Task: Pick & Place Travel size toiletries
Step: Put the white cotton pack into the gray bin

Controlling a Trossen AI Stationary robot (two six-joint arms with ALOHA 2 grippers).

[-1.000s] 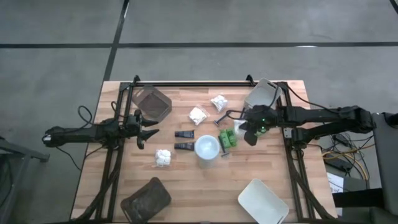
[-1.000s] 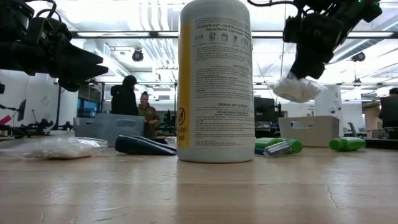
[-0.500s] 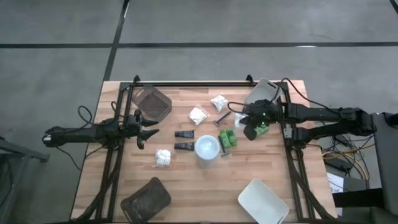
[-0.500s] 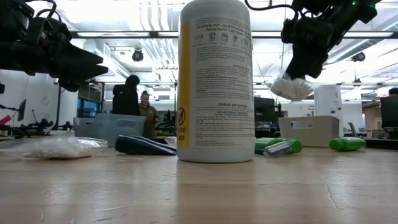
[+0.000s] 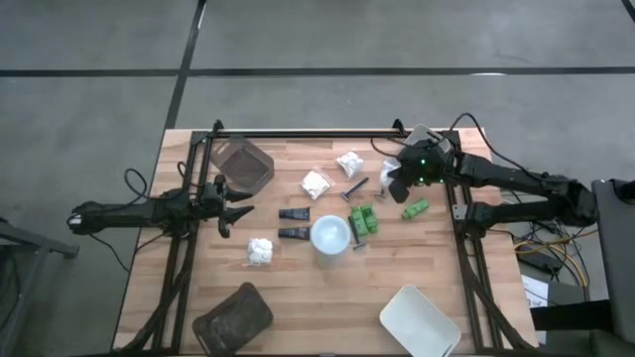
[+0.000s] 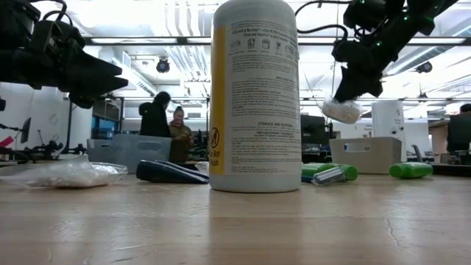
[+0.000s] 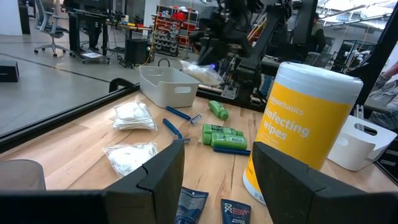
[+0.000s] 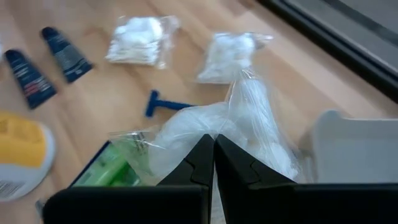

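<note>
My right gripper (image 5: 396, 179) hangs over the table's far right, shut on a white lumpy packet (image 6: 342, 110), beside the pale tray (image 5: 421, 145) at the far right corner. On the wood lie two more white packets (image 5: 316, 183) (image 5: 348, 163), a third (image 5: 260, 250), two dark tubes (image 5: 293, 224), a razor (image 5: 353, 188) and green pieces (image 5: 362, 220) (image 5: 416, 209). The yellow white-capped bottle (image 5: 330, 236) stands upright mid-table. My left gripper (image 5: 238, 208) waits open at the left, level above the table. My right gripper pinches the clear wrapper of the white packet at its upper end (image 8: 214, 129) between its two shut fingers. The fingers slant down from above. The packet hangs below the fingertips, lifted clear of the table.
Dark brown trays stand at the far left (image 5: 243, 164) and near left (image 5: 233, 317). A second pale tray (image 5: 419, 319) sits at the near right. A black frame rail (image 5: 308, 133) runs along the far edge. People stand in the room beyond the table.
My right gripper has swung toward the table's far edge and the far-right pale tray, carrying the white packet clear of the table and rolling a little. A green piece that it covered now shows. The left arm has kept still.
</note>
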